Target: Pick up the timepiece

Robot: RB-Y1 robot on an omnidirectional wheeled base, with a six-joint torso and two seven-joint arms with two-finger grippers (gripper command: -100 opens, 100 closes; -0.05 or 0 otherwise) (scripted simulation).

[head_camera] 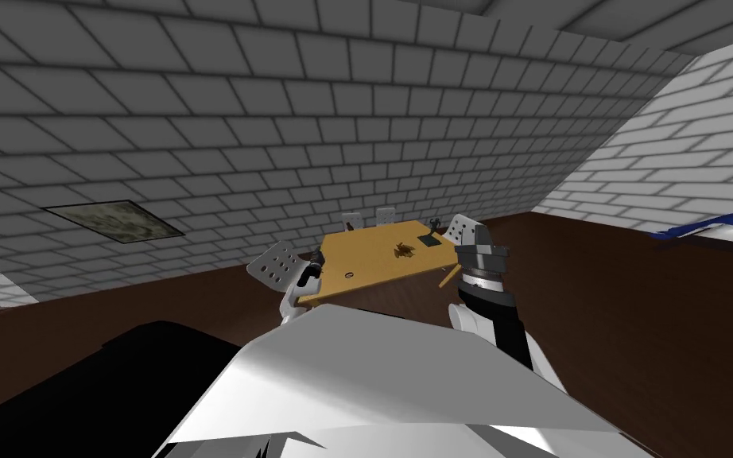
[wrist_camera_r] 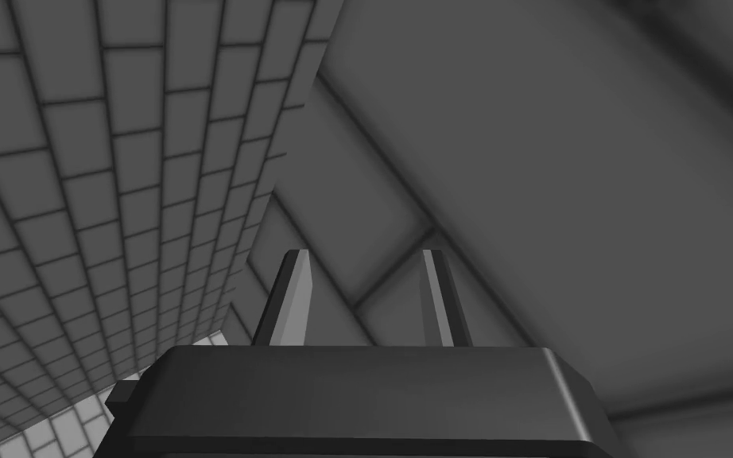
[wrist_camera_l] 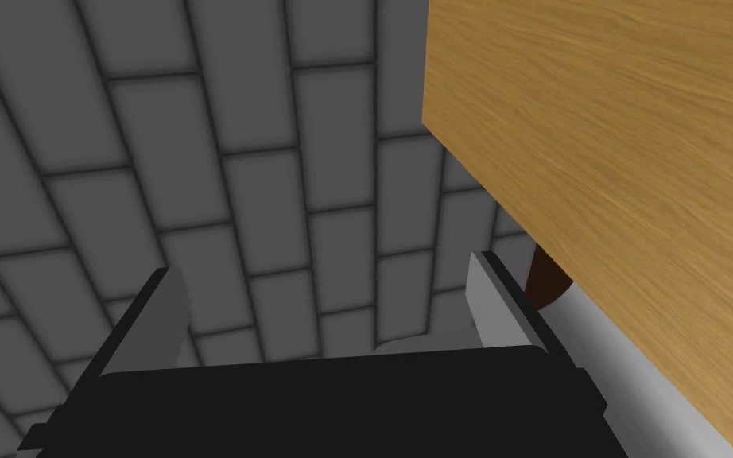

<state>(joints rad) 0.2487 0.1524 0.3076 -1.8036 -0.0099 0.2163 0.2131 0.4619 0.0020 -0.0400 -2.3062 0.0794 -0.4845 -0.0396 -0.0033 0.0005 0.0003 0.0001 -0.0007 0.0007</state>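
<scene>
Wooden table [head_camera: 373, 258] edge sits just beside the wide-open, empty left gripper [wrist_camera_l: 325, 266], so a low reach toward the small timepiece [head_camera: 348, 275] may strike that edge first.

Brick-walled dining room: wooden table [head_camera: 366, 253], white chairs [head_camera: 276, 266].
</scene>
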